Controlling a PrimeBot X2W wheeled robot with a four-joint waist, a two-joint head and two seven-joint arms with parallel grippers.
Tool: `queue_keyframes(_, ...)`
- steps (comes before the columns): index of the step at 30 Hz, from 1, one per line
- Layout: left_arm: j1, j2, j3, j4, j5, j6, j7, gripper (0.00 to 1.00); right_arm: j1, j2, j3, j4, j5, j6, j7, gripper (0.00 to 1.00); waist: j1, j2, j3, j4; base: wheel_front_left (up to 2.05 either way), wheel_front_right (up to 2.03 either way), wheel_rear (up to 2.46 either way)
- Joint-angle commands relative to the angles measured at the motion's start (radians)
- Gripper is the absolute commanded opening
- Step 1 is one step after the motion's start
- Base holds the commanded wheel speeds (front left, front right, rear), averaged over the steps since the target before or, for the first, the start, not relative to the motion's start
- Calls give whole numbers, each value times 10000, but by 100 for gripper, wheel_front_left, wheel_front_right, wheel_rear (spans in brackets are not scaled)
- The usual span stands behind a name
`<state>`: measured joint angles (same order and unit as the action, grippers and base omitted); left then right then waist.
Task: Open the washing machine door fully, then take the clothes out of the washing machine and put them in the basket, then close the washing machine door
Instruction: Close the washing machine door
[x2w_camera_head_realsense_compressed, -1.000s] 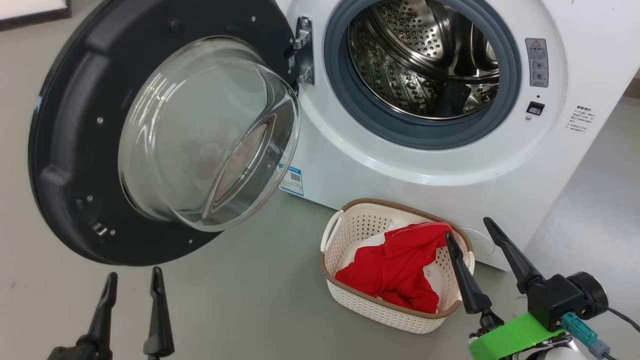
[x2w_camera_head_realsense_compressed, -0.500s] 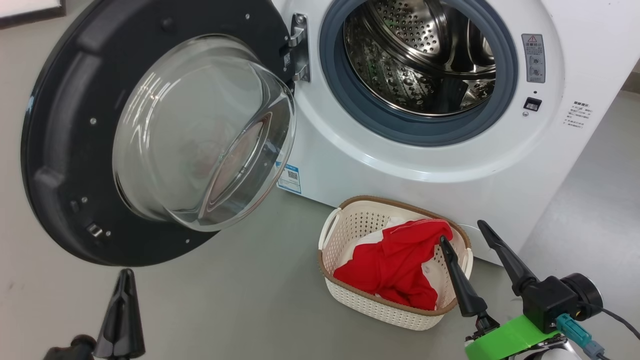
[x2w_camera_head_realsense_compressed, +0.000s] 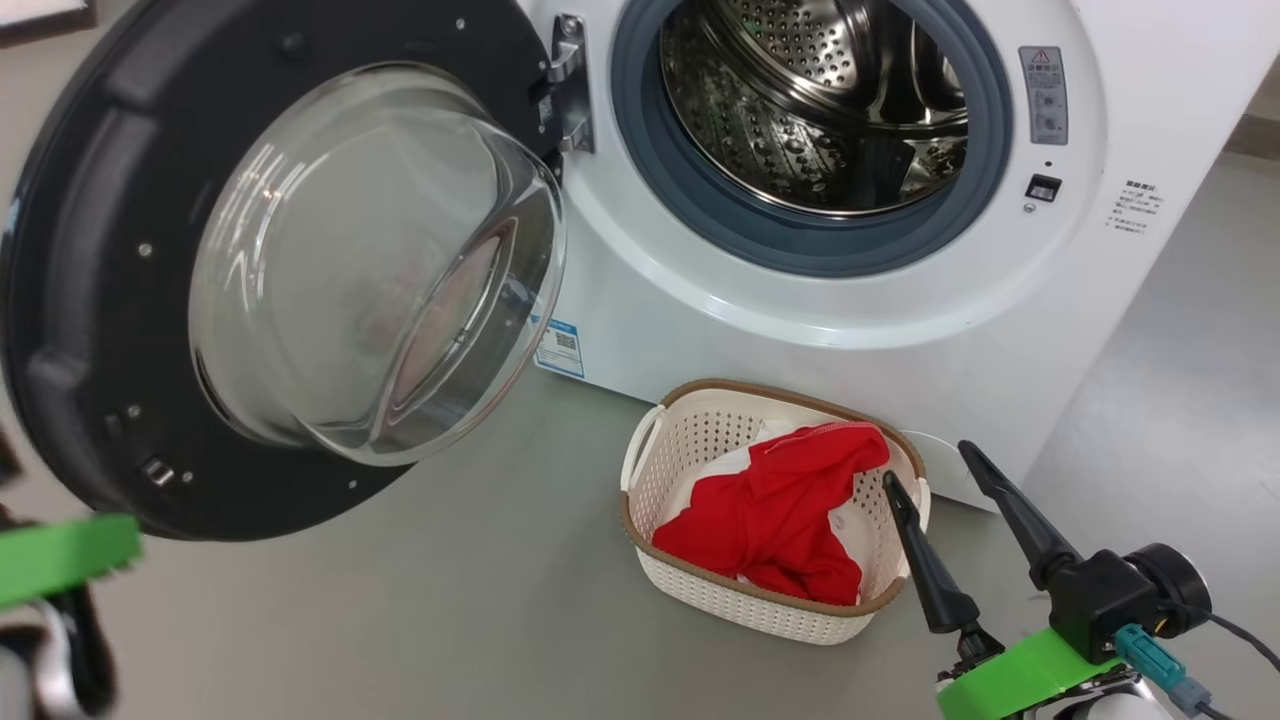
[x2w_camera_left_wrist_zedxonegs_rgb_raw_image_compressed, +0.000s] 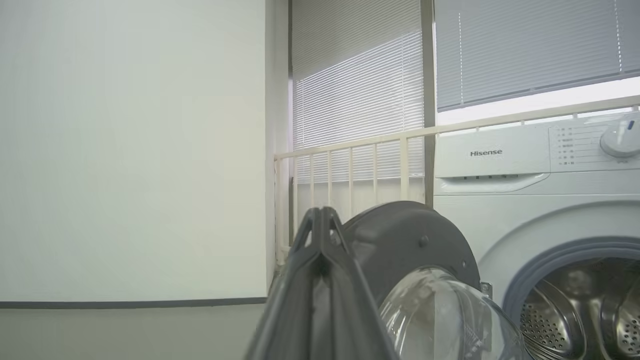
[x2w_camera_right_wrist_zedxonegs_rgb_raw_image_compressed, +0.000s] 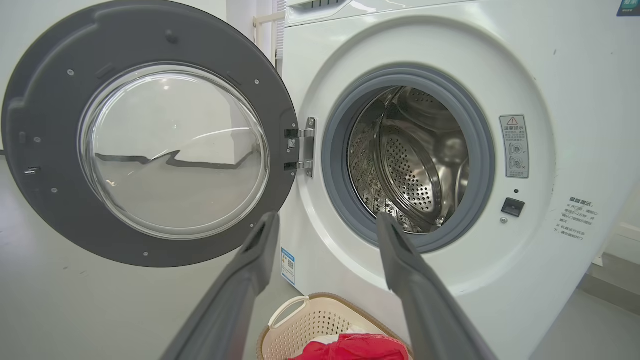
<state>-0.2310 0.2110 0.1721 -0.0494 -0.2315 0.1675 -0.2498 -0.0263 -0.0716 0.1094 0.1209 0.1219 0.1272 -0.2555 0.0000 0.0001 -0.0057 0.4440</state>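
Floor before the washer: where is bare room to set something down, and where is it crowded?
Bare floor lies between the open door and the basket, running toward the camera. A second strip lies right of the washer. Crowded: the basket, holding red cloth, sits close to the washer front, with the open right pincer by its right rim.

Wide open on its hinge: washing machine door (x2w_camera_head_realsense_compressed: 90, 300). At foot of white washing machine (x2w_camera_head_realsense_compressed: 700, 330), cream basket (x2w_camera_head_realsense_compressed: 720, 600) holding red clothes (x2w_camera_head_realsense_compressed: 790, 510).
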Motion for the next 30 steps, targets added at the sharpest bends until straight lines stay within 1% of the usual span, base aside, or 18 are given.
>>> queue_keyframes(1,-778,486,588,-45,-136,67,-82,0,-491,-171,226,-213,-31,35,-63,100,0,-1,94,-114,0,0,0)
queue_keyframes(4,-1718,723,1120,590,-621,-49,-103,0,-560,-258,211,-213,-39,35,-63,100,0,-1,186,-214,0,0,0)
queue_keyframes(7,-2665,723,1554,1500,-1423,-282,-109,0,-576,-329,152,-192,-52,35,-63,100,0,-1,265,-251,0,0,0)
queue_keyframes(10,-3566,784,2027,2856,-2396,-505,152,0,-601,-341,140,-145,-110,35,-63,100,0,-1,372,-304,0,0,0)
queue_keyframes(12,-4158,865,2384,3840,-3021,-552,480,0,-629,-331,150,-125,-132,35,-63,100,0,-1,420,-337,0,0,0)
queue_keyframes(17,-5371,1171,3135,5888,-4413,-641,1636,0,-675,-329,201,-22,-139,35,-63,100,0,-1,503,-442,0,0,0)
queue_keyframes(22,-6230,1536,3552,7487,-5464,-787,3104,0,-715,-393,199,79,-138,35,-63,100,0,-1,548,-553,0,0,0)
queue_keyframes(28,-6719,1855,3525,8626,-6145,-1014,4939,0,-670,-391,347,225,-106,35,-63,100,0,-1,492,-652,0,0,0)
queue_keyframes(30,-6821,1853,3535,8894,-6381,-1096,5490,0,-678,-414,430,264,-84,35,-63,100,0,-1,483,-680,0,0,0)
